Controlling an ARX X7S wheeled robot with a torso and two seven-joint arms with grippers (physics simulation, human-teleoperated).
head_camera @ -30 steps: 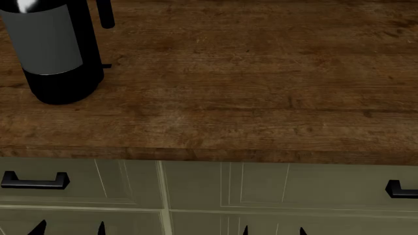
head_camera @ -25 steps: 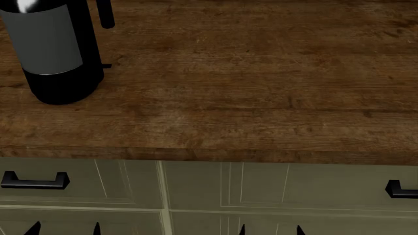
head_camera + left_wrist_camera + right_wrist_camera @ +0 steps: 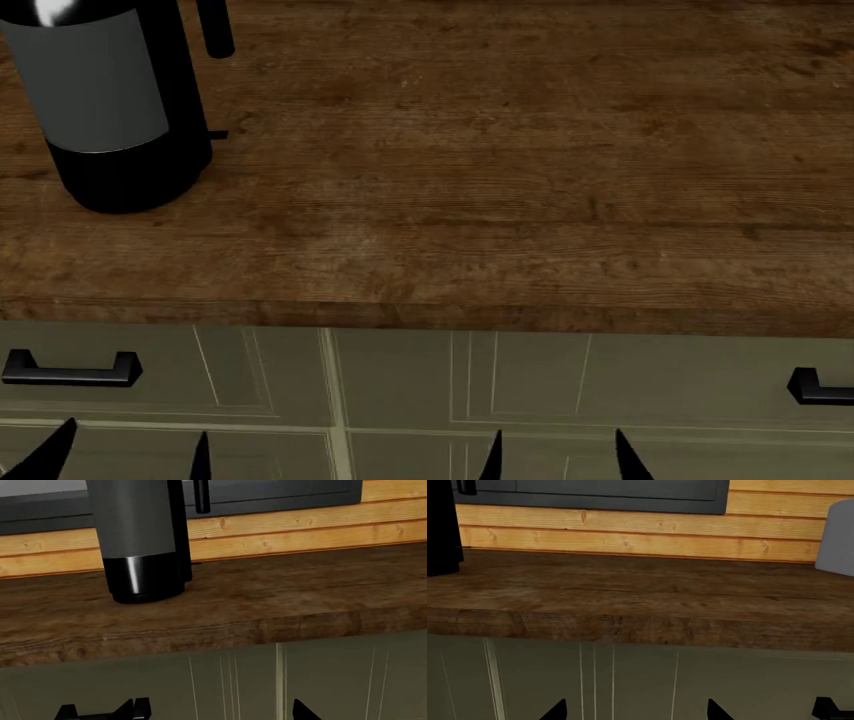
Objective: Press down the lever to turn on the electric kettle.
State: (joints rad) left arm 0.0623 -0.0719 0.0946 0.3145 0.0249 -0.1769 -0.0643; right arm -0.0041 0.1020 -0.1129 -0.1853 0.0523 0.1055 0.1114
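Note:
The electric kettle stands at the far left of the wooden counter, with a grey middle band and a glossy black base. Its curved black handle faces right. The lever is a tiny black tab at the lower right of the body. The kettle also shows in the left wrist view, with the lever barely visible, and its edge shows in the right wrist view. My left gripper and right gripper are open and empty, low in front of the cabinet doors, below the counter edge.
The wooden counter has a thick front edge above green cabinet doors with black handles. A wood-panelled back wall and a dark window frame run behind. A pale grey object stands at the counter's far right.
The fingertips of both grippers have risen a little higher into the head view. The kettle has not moved.

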